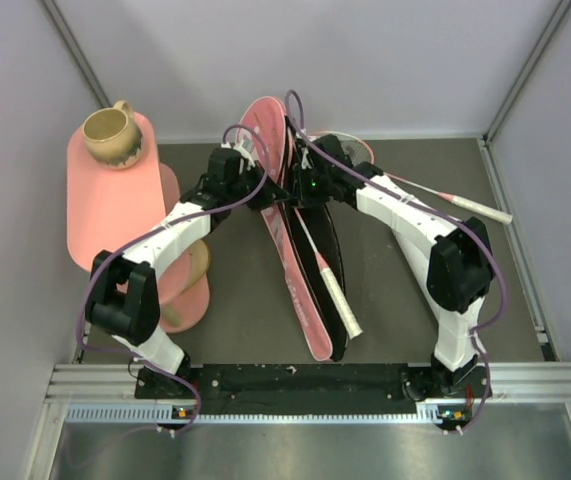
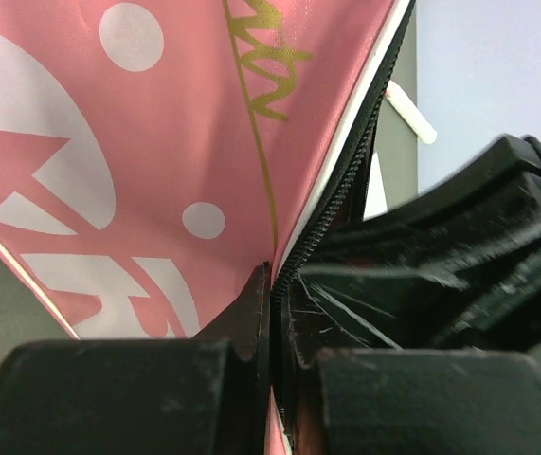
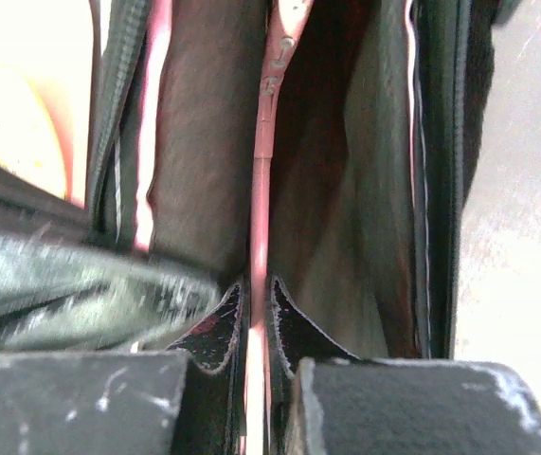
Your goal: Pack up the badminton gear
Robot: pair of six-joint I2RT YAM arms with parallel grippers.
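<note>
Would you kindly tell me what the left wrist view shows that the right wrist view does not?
Only left wrist: the pink lettered outside of the bag, its edge pinched in the left fingers. Only right wrist: the dark lining and a thin pink racket shaft between the right fingers. Both: shut fingers at the open bag.

The top view looks steeply down from above and behind the 2 arm bases [image 1: 160, 378] at the table's [image 1: 415, 300] near edge, taking in most of its surface. Each wrist view sights along its own fingers from very close: the left gripper's [image 2: 272, 284] onto the bag's [image 2: 156, 142] pink outside and zip, the right gripper's [image 3: 256, 294] into its dark lining along a racket [image 3: 262, 142] shaft. All 3 share that bag, mid-table.
</note>
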